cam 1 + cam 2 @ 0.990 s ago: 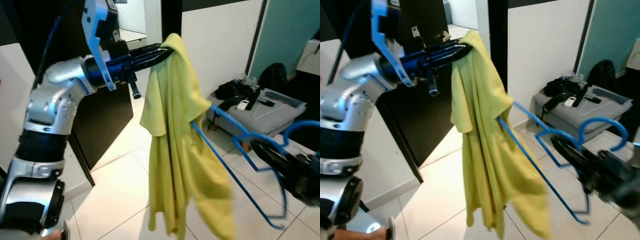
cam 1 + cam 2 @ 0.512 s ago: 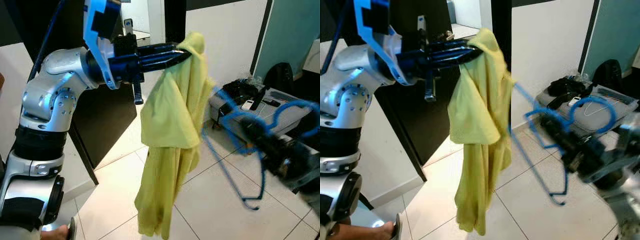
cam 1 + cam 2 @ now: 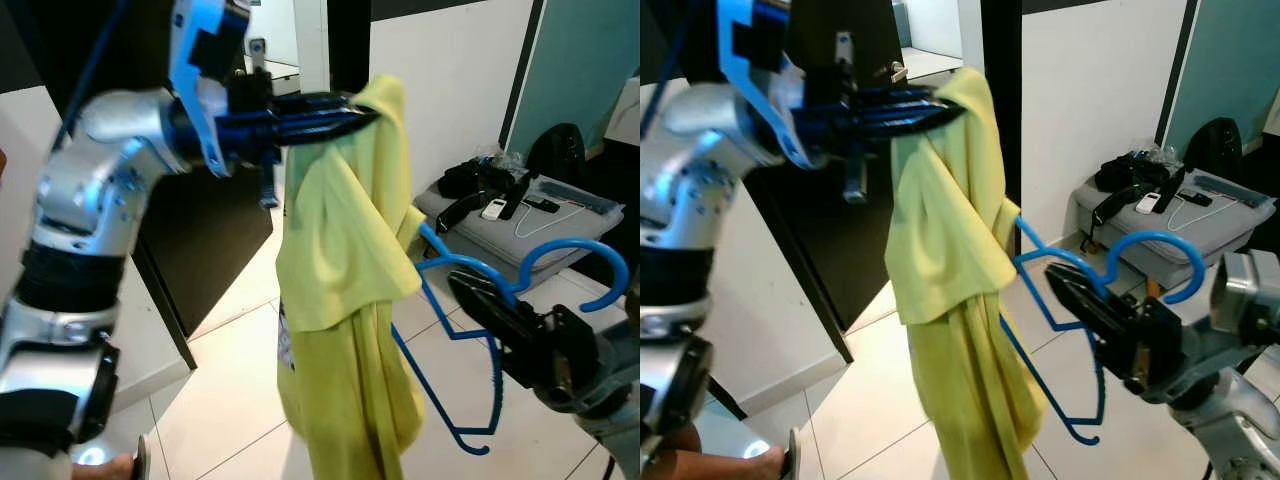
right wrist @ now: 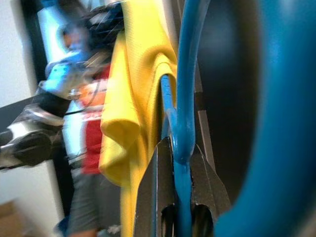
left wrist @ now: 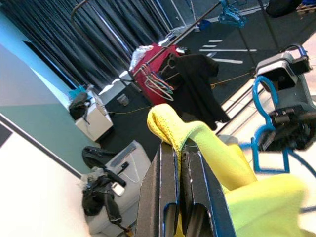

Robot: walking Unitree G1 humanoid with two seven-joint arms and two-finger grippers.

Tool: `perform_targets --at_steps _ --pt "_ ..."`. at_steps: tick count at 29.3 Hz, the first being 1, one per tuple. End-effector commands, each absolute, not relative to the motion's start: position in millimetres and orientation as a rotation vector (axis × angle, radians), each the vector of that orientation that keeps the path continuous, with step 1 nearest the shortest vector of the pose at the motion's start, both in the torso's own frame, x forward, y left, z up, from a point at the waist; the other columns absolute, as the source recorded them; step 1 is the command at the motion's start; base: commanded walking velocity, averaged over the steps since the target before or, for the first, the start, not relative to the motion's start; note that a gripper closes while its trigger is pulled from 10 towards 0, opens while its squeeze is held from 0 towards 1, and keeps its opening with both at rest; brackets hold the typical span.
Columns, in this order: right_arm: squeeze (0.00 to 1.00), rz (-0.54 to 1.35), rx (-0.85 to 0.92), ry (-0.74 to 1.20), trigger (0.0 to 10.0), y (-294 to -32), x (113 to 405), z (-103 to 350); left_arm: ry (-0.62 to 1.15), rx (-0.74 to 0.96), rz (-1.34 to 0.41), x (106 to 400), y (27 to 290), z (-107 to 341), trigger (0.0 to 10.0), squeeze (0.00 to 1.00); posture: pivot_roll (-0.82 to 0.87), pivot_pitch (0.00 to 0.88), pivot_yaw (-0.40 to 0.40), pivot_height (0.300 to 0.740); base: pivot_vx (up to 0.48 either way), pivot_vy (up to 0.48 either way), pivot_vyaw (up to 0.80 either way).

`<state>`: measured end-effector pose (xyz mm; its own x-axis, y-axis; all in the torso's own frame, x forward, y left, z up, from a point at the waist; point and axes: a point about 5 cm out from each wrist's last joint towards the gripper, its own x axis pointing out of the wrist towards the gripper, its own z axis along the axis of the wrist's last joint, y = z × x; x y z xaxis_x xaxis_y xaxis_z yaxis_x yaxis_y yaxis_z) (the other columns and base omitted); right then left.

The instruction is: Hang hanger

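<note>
A yellow shirt (image 3: 340, 260) hangs limp from my left gripper (image 3: 365, 112), which is shut on the top of the cloth at head height. My right gripper (image 3: 465, 288) is shut on a blue hanger (image 3: 455, 265) just below its hook (image 3: 590, 262), low on the right. One arm of the hanger reaches the right edge of the shirt and disappears behind the cloth. In the left wrist view the fingers (image 5: 165, 173) pinch a yellow fold (image 5: 197, 136). In the right wrist view the blue hanger (image 4: 181, 118) stands between the fingers, with the shirt (image 4: 133, 89) close behind.
A black door (image 3: 200, 240) stands at the left behind the shirt. A grey case (image 3: 545, 225) with black items lies on the tiled floor at the right. A person's foot (image 3: 105, 465) shows at the lower left. A clothes rack (image 5: 158, 81) with hangers stands farther off.
My right gripper has brought the hanger a little left, still at the shirt's right edge. The shirt has swung and now hangs straighter.
</note>
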<state>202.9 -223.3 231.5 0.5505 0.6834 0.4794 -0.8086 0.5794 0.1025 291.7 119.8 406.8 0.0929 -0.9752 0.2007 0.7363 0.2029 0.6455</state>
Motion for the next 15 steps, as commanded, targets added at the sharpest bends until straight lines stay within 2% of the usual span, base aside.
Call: perform_targets --at_steps 1,7,12,13,15 --pt "0.00 0.929 0.410 -0.502 10.0 -228 194 239 -0.698 0.473 -1.301 290 130 415 10.0 0.00 -0.07 0.000 0.080 0.740 0.000 0.000 0.00" --pt "0.00 1.025 0.537 -0.548 10.0 -232 179 237 -0.699 0.506 -1.265 292 139 421 10.0 0.00 -0.07 0.000 0.082 0.740 0.000 0.000 0.00" --pt "0.00 1.083 0.537 -0.470 10.0 -224 176 228 -0.700 0.519 -1.256 292 141 423 10.0 0.00 -0.06 0.000 0.084 0.740 0.000 0.000 0.00" --pt "0.00 1.118 0.480 -0.380 10.0 -214 177 221 -0.694 0.533 -1.281 291 139 423 10.0 0.00 -0.06 0.000 0.086 0.740 0.000 0.000 0.00" --pt "0.00 1.121 0.456 -0.359 10.0 -212 178 219 -0.691 0.537 -1.293 291 138 422 10.0 0.00 -0.06 0.000 0.086 0.740 0.000 0.000 0.00"
